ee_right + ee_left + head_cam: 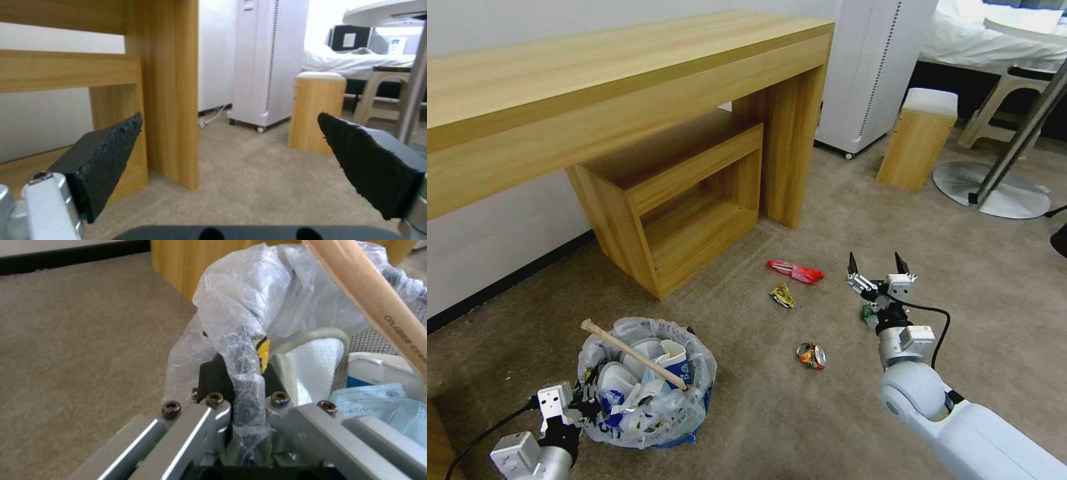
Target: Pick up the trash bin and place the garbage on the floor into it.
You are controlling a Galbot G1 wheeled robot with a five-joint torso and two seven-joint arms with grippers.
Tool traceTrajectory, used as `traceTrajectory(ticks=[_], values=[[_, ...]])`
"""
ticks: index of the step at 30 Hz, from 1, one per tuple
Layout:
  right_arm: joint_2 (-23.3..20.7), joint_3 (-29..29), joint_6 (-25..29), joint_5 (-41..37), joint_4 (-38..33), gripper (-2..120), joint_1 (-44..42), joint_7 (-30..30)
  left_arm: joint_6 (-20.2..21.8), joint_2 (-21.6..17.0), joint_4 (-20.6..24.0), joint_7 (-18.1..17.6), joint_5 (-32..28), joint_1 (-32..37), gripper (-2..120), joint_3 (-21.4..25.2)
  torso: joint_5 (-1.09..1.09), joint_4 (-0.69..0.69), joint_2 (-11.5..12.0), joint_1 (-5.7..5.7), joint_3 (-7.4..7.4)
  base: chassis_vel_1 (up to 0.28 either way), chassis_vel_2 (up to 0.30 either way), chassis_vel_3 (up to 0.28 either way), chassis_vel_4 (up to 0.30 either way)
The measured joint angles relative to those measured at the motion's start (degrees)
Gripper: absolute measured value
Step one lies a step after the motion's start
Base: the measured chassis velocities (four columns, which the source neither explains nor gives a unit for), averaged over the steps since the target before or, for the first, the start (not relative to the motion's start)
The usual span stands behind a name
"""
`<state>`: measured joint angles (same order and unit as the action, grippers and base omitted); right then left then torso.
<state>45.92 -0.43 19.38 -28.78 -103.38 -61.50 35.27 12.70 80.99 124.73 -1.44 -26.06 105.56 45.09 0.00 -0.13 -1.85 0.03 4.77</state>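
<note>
The trash bin (647, 393), lined with a translucent bag, stands on the beige floor (760, 427) at the lower left. It holds a wooden stick (634, 355), white slippers and a cup. My left gripper (586, 400) is shut on its rim; the left wrist view shows the left gripper (240, 376) pinching the bag-covered rim beside the stick (378, 306). On the floor lie a red wrapper (796, 271), a yellow wrapper (782, 295) and a crushed can (812, 355). My right gripper (878, 265) hangs open to the right of the wrappers, its fingers (106, 156) wide apart and holding nothing.
A long wooden desk (594, 87) with a lower shelf unit (680, 200) stands behind the garbage. Beyond are a white wheeled cabinet (874, 67), a small wooden stool (917, 140) and a round metal table base (994, 190). A small green scrap (869, 313) lies under my right wrist.
</note>
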Motion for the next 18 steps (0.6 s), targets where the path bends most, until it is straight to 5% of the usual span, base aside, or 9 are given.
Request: traceTrajectory(ticks=[18], values=[[-0.50,1.06,1.48,-0.51,-0.54,100,-1.51,-2.91,1.52,-2.92,3.00,1.70,-0.76,2.89,3,-0.18,0.00,0.00,0.00,0.00,0.00,-0.013,-0.011,-0.017,-0.017]])
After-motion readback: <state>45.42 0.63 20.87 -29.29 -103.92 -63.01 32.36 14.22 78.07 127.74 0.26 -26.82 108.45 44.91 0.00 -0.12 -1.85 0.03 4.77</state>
